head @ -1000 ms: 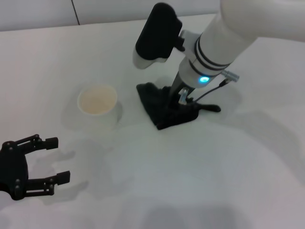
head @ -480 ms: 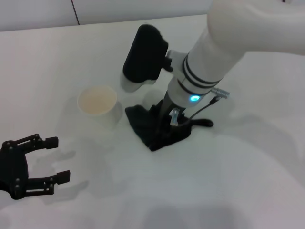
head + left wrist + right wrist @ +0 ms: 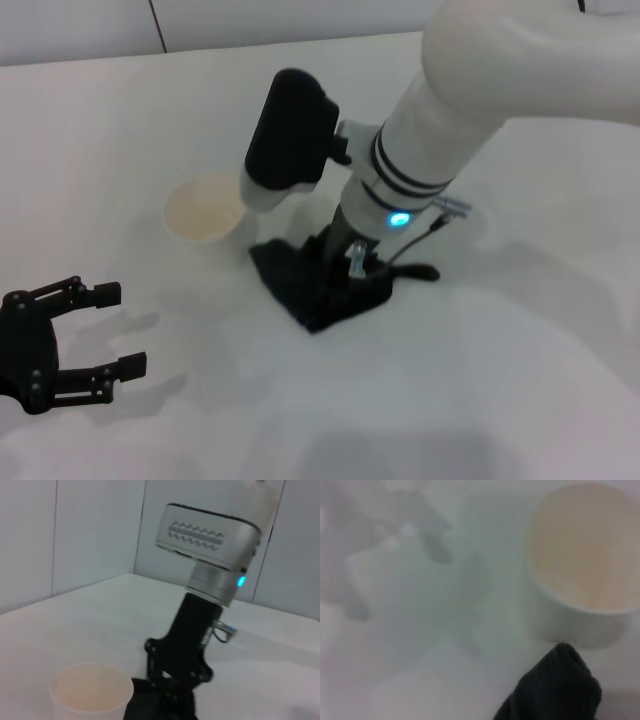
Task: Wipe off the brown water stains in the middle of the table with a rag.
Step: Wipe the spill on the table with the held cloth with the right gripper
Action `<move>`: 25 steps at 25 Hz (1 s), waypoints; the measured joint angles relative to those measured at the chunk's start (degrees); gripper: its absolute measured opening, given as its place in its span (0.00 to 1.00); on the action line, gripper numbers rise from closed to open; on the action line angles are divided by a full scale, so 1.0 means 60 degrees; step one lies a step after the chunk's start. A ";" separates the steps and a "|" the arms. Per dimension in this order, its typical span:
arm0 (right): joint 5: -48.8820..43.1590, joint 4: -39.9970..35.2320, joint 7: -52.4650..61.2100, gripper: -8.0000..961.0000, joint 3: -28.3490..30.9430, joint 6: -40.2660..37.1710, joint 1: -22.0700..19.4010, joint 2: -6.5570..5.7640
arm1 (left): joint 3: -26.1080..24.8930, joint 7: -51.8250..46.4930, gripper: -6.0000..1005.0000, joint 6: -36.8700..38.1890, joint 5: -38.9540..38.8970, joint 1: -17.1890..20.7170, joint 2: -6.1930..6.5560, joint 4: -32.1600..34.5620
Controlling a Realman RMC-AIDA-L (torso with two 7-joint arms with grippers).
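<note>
I have the right gripper (image 3: 352, 262) clamped on the rag (image 3: 318, 288), pressed to the table (image 3: 500, 380) beside the cup (image 3: 205, 210); no stain visible, so wiping looks underway; left gripper (image 3: 110, 330) idle, jaws apart.

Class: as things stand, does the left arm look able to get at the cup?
Probably yes: the left end effector sits open with bare table between it and the cup; the rag lies beyond.

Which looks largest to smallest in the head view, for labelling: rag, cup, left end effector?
1. rag, partly hidden under the right end effector.
2 and 3. left end effector, then cup; the end effector is nearer the camera and the cup partly hidden.
</note>
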 joint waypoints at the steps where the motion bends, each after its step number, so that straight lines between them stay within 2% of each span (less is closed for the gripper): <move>1: -0.0113 0.0110 -0.0018 0.09 0.0075 0.0131 0.0021 -0.0006 | 0.0000 0.0000 0.89 0.0000 -0.0002 -0.0001 0.0000 0.0001; 8: -0.1177 0.0536 -0.0142 0.09 0.0819 0.0641 0.0030 -0.0034 | 0.0000 -0.0004 0.89 0.0000 -0.0025 0.0010 0.0000 0.0001; 15: -0.1105 0.0404 -0.0234 0.09 0.0873 0.0335 -0.0005 -0.0008 | 0.0000 -0.0005 0.89 -0.0001 -0.0027 0.0013 0.0010 0.0000; 20: -0.0622 -0.0046 -0.0265 0.09 0.0505 -0.0157 -0.0135 -0.0004 | 0.0000 -0.0004 0.89 -0.0001 -0.0051 0.0003 0.0034 0.0000; 25: -0.0578 -0.0842 -0.0272 0.09 0.0603 -0.0547 -0.0519 -0.0026 | 0.0000 -0.0005 0.89 -0.0001 -0.0113 0.0013 0.0057 0.0001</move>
